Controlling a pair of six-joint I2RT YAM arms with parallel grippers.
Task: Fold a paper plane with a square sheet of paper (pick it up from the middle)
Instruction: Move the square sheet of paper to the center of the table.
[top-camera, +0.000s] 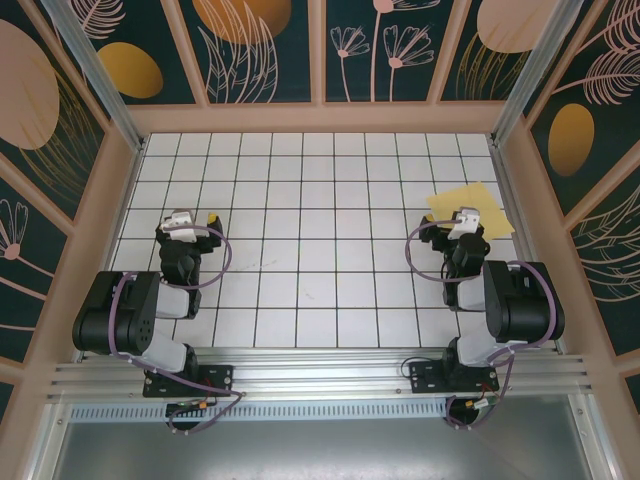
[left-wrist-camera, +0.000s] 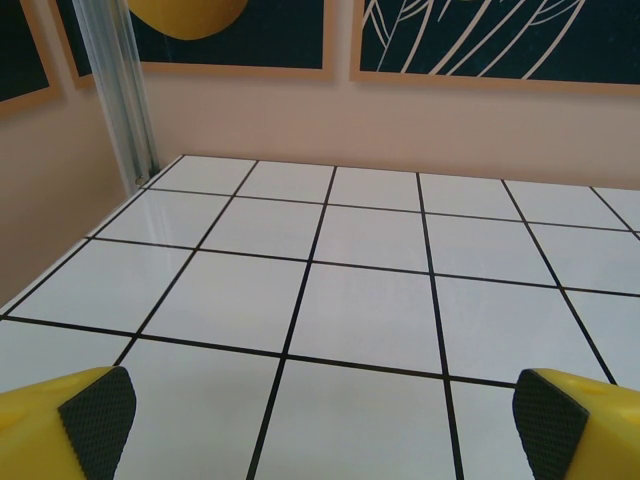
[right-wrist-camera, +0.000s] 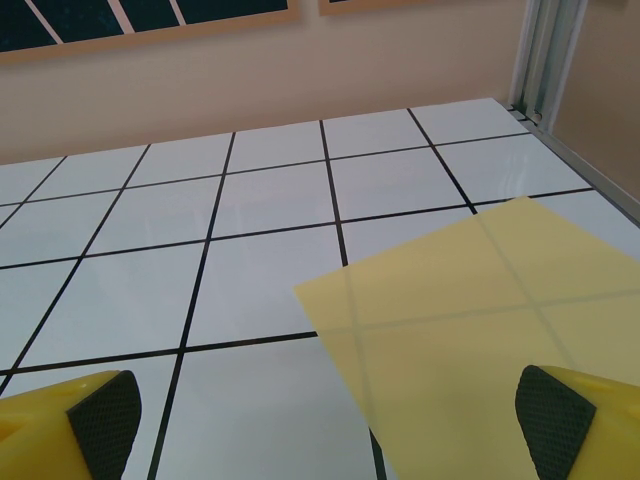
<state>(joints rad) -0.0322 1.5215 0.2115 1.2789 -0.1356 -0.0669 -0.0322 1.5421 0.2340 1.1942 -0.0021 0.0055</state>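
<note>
square sheet of paper (right-wrist-camera: 480, 320) flat far-right, just ahead of right gripper (right-wrist-camera: 320, 428) | left gripper (left-wrist-camera: 320, 428) well apart | both released, empty

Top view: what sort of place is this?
Probably a lab test booth: a white gridded table, leafy wall panels boxing it in, a left arm and right arm bolted to a metal rail.

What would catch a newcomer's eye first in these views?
The yellow square sheet of paper lying flat at the far right of the white grid table, tilted against the grid lines. The right hand hangs open over its near part; the left hand is open above bare tiles.
</note>
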